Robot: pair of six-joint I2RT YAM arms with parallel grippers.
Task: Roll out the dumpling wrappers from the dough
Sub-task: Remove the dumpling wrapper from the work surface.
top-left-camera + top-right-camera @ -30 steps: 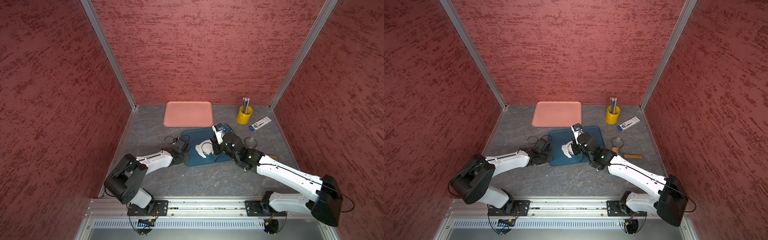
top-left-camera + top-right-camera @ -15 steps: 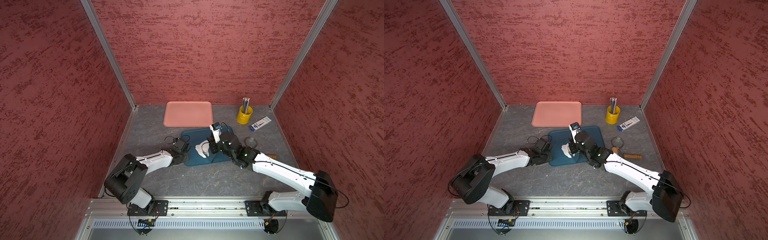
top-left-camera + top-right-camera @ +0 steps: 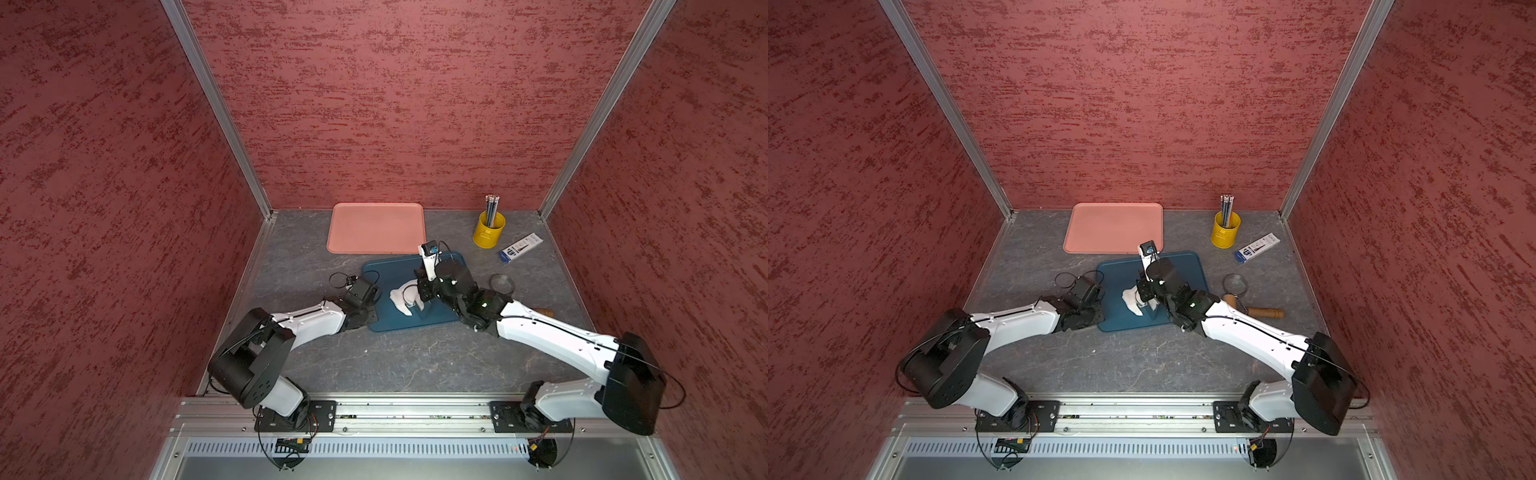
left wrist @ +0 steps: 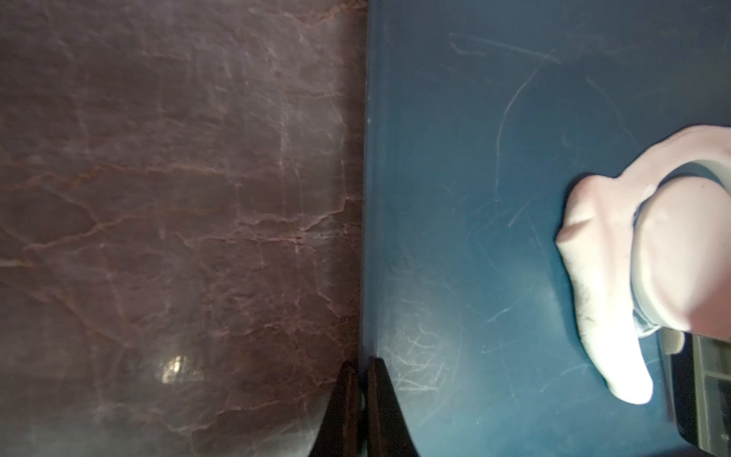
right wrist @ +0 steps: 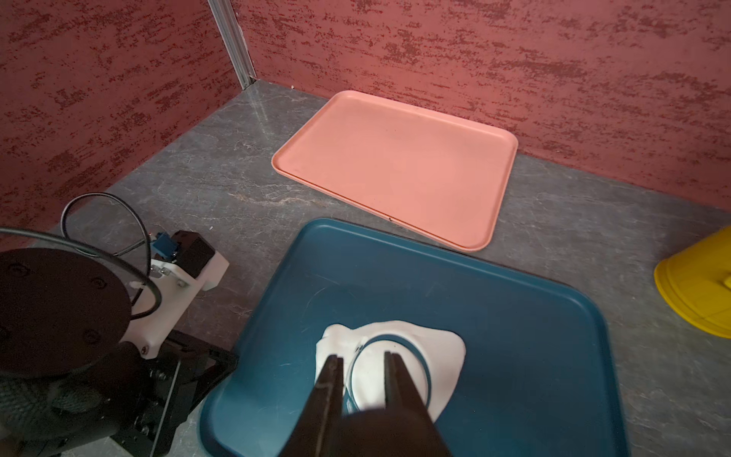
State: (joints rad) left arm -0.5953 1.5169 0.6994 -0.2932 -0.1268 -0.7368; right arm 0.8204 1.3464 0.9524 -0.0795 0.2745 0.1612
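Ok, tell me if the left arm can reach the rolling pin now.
Probably not: the rolling pin lies beyond the right arm, and the left gripper is shut on the blue tray's rim.

text: none legible | printed box (image 3: 520, 248): lettering too small to read

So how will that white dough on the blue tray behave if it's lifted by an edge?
The dough looks thin with a ragged outline, so it would probably flop and stretch. It lies flat on the blue tray, so it may cling and tear when peeled. A ring is pressed into it, so the disc inside might stay behind.
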